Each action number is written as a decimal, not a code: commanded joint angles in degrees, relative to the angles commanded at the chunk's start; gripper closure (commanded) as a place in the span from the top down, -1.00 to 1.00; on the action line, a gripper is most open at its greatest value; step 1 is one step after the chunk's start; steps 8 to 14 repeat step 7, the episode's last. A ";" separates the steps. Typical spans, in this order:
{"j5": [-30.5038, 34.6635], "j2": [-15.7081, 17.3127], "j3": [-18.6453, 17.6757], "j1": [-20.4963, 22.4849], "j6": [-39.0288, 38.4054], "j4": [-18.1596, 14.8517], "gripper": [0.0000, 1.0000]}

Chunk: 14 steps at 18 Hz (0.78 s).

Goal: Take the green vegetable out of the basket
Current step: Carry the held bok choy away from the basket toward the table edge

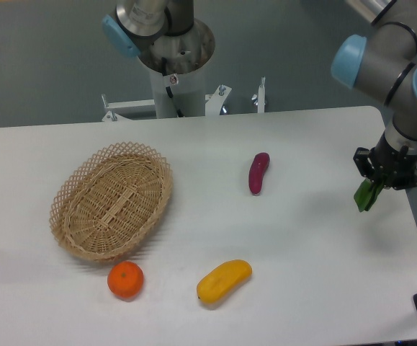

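My gripper (378,186) hangs above the right edge of the table, far to the right of the basket. It is shut on the green vegetable (367,195), whose dark green leaves stick out below the fingers. Its pale stalk base is hidden in the gripper. The oval tan wicker basket (73,199) lies on the left part of the table and holds nothing.
A purple-red oblong vegetable (258,173) lies mid-table. A yellow fruit (224,280) and an orange (125,280) lie near the front edge, the orange just in front of the basket. The arm's base column (173,72) stands behind the table's far edge.
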 joint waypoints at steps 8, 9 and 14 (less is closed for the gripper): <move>0.35 -0.09 -0.09 0.00 0.00 0.18 -0.91; 0.35 -0.09 -0.09 0.00 0.00 0.18 -0.91; 0.35 -0.09 -0.09 0.00 0.00 0.18 -0.91</move>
